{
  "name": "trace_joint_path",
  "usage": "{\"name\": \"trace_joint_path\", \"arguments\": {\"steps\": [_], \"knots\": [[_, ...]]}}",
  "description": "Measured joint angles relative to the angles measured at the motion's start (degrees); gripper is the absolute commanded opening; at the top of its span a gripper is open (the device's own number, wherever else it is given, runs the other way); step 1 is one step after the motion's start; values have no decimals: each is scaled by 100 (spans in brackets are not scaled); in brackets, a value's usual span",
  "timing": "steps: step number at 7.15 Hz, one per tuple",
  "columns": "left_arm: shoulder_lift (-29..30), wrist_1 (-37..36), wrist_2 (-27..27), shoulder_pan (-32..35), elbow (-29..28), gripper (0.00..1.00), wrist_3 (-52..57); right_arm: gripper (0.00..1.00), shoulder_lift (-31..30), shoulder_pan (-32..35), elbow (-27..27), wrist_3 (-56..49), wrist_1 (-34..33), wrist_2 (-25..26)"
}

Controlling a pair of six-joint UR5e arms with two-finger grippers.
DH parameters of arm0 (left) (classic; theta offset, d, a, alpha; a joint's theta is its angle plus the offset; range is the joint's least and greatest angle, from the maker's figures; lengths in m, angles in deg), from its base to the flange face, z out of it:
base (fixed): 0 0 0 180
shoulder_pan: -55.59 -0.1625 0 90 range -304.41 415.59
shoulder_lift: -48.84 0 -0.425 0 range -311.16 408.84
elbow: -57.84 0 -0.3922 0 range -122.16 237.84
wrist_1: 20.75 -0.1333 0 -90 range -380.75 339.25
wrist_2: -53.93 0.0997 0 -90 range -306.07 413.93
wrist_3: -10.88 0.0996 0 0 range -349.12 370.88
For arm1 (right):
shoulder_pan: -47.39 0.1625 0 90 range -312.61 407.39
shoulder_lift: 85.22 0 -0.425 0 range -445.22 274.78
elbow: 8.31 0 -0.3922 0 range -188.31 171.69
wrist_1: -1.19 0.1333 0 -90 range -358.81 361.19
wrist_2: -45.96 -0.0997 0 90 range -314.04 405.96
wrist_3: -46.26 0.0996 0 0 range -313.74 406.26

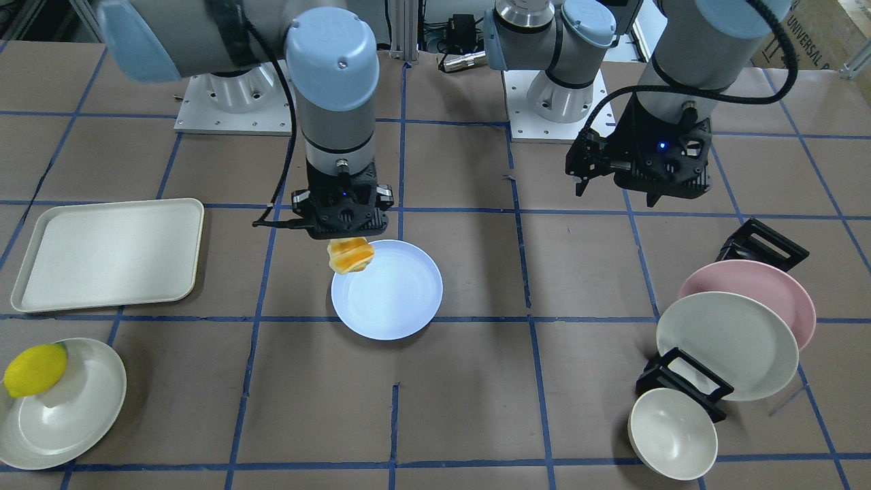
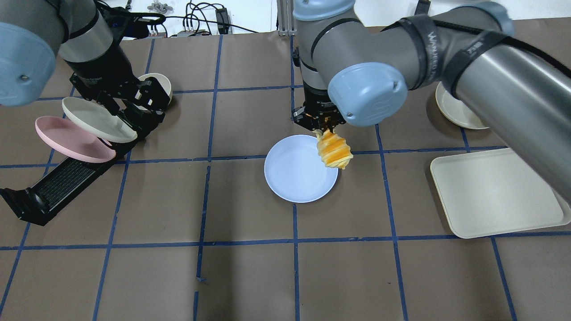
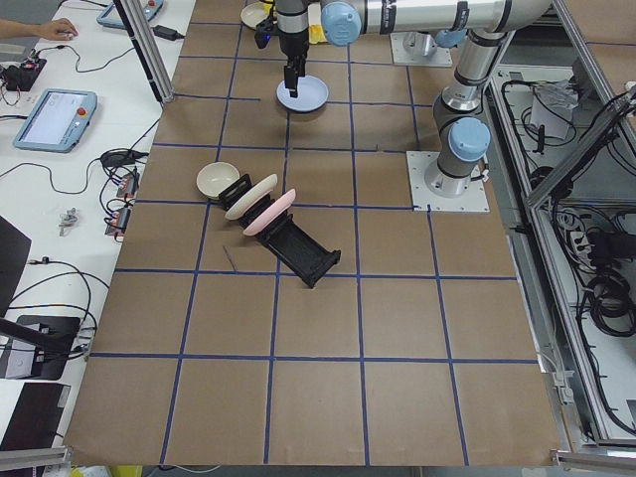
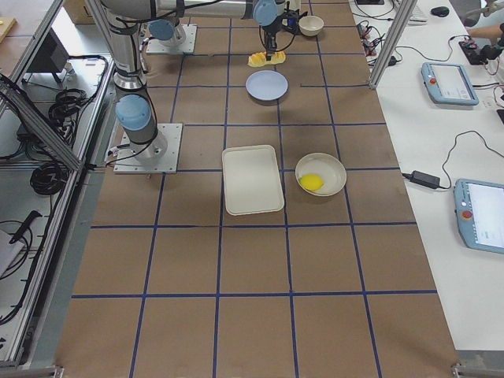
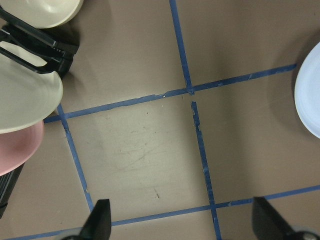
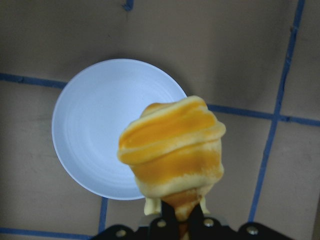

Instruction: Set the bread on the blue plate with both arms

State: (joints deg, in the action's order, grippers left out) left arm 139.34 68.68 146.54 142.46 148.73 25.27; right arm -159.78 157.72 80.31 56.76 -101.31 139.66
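- My right jaws pinch the bread (image 2: 334, 151) by one end, and it hangs over the blue plate's (image 2: 294, 178) rim.
- My left jaws stand wide and empty, well apart from the blue plate.

A rectangular cream plastic tray (image 1: 109, 255) is laid flat on the brown paper-covered table (image 1: 463, 408), which is divided into squares by blue tape. Near the tray, a smooth yellow lemon (image 1: 34, 369) is set at the edge of a round cream plate (image 1: 75, 415). Well apart, a pink plate (image 1: 782, 289) and a cream-white plate (image 1: 728, 344) are held tilted in a black slotted rack (image 2: 67, 178). A small cream bowl (image 1: 672, 433) stands upright just beside the rack's end.
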Motion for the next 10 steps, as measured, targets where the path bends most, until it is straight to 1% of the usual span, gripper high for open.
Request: {"name": "trace_joint_path", "arguments": {"steps": [1,3,4,6,7,8,9,10], "knots": [[-151,30,-69,-14,10,100,7,7,198,120,8,6,-486,18],[-262,125,-121,-94,92,100,34,7,420,222,136,-48,-1076,31],[-279,144,-131,-148,128,100,48,7,492,237,381,-69,-1454,33],[-286,153,-135,-190,145,100,142,7,596,241,1262,-158,-2725,32],[-287,153,-134,-224,145,100,264,7,613,240,1547,-184,-3135,15],[-286,172,-136,-281,143,100,358,7,631,240,1659,-189,-3301,-15],[-279,245,-140,-339,133,100,397,68,658,242,1696,-192,-3357,-37],[-278,332,-140,-366,128,100,388,100,684,243,1708,-195,-3374,-76]]}}
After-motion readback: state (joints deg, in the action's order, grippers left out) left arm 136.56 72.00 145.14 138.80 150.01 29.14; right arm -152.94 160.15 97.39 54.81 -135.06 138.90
